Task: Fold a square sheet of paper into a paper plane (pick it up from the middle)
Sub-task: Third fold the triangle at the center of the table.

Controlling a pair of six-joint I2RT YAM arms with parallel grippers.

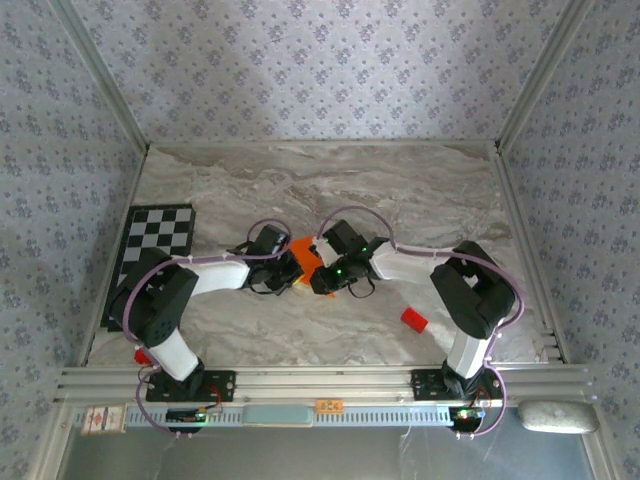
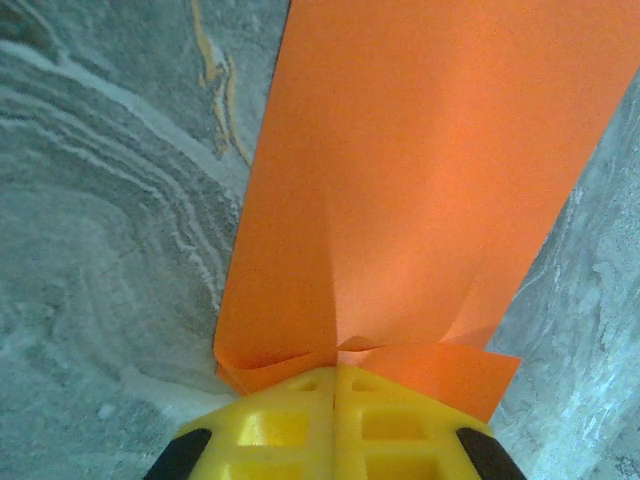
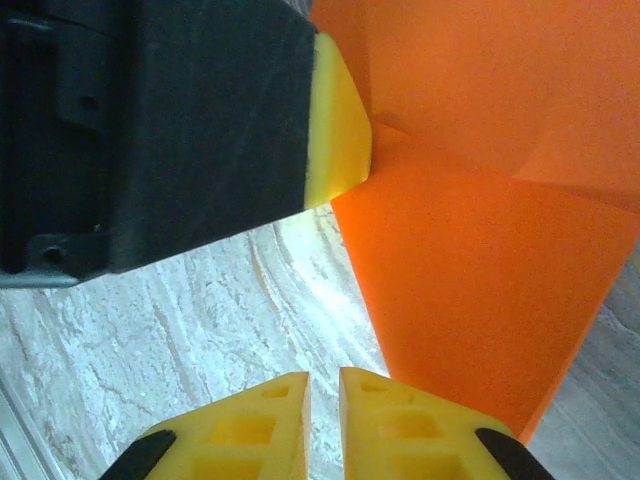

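The square sheet of paper (image 2: pixel 420 180) is bright orange and folded lengthwise, with a centre crease and side flaps like a paper plane's body. My left gripper (image 2: pixel 336 372) is shut on its near end at the crease. From above, the paper (image 1: pixel 305 252) shows between the two wrists at mid-table. My right gripper (image 3: pixel 324 385) hovers over the marble with its jaws a narrow gap apart and nothing between them. The paper (image 3: pixel 480 250) lies just right of its right finger. The left gripper's yellow fingertip (image 3: pixel 338 120) pinches the paper's upper corner there.
A small red block (image 1: pixel 414 320) lies on the marble table (image 1: pixel 330 180) in front of the right arm. A checkerboard mat (image 1: pixel 160 235) lies at the left edge. Patterned walls close in the back and both sides.
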